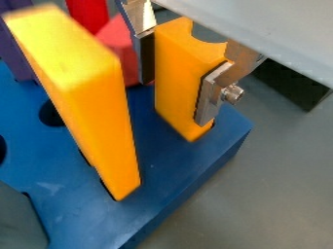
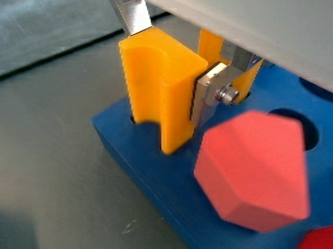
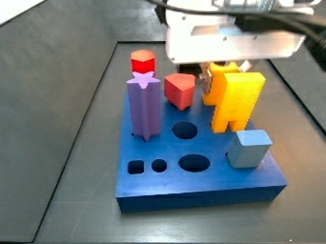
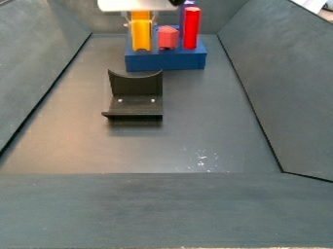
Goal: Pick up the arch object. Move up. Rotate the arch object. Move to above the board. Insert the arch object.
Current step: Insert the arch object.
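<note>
My gripper (image 1: pixel 176 68) is shut on the arch object (image 1: pixel 182 92), a slim upright orange-yellow block with a concave notch on top. Silver fingers (image 1: pixel 213 95) press on two opposite sides of it. It also shows in a wrist view (image 2: pixel 159 86) between the fingers (image 2: pixel 211 92). Its lower end meets the top of the blue board (image 1: pixel 196 180) near a corner; I cannot tell how deep it sits. In a side view the gripper (image 3: pixel 227 59) hangs over the board's far right part (image 3: pixel 192 186), with the arch object (image 3: pixel 218 71) mostly hidden behind a bigger yellow block.
On the board stand a bigger yellow block (image 3: pixel 237 100), a purple star post (image 3: pixel 144 107), a red piece (image 3: pixel 143 62), a pink hexagonal block (image 2: pixel 254 173) and a light blue cube (image 3: pixel 251 148). The dark fixture (image 4: pixel 134 95) stands on the floor in front of the board (image 4: pixel 166 61).
</note>
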Robot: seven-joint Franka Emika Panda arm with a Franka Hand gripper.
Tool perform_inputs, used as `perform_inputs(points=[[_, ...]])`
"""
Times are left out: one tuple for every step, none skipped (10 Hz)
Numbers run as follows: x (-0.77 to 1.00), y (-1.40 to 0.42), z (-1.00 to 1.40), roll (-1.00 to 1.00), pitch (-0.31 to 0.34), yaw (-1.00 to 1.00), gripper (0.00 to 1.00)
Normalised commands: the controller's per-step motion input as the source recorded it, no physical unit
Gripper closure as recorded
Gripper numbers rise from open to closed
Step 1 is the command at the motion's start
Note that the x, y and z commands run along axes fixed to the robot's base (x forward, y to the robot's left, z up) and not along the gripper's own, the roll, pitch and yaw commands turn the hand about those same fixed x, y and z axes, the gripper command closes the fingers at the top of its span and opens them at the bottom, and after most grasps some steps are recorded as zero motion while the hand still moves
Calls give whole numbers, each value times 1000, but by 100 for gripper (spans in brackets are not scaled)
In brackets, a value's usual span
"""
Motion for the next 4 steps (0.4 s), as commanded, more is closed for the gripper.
perform_inputs(points=[[0, 0, -311, 0, -39, 0, 100], [0, 0, -131, -4, -23, 0, 100], [0, 0, 0, 16, 0, 0, 100], [0, 0, 0, 0, 0, 0, 100]])
